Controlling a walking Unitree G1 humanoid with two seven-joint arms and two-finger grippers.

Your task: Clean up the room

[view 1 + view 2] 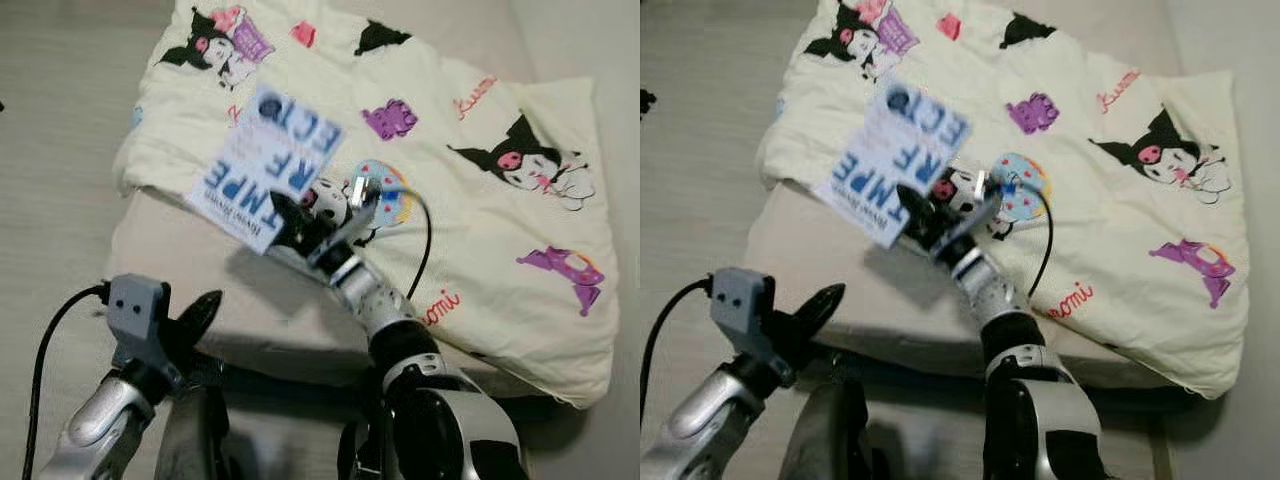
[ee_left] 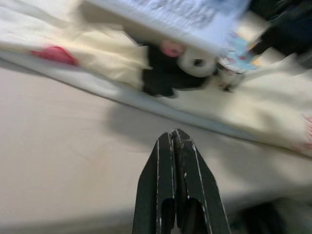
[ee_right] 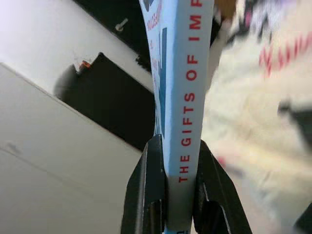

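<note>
Right gripper (image 3: 179, 185) reaches forward, fingers clamped on a book (image 1: 268, 165) (spine between them), left gripper (image 2: 176, 146) low, fingers together

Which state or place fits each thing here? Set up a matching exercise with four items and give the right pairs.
Column one:
1. right hand
2. left hand
3. light blue book
4. cartoon-print blanket

Column two:
A. spread over the cream mattress
B. fingers shut with nothing between them, low beside the mattress edge
C. held up above the blanket, its spine with red lettering
D. fingers clamped on either side of the book's spine

Pairs: 1-D, 2-B, 3-C, 4-A
</note>
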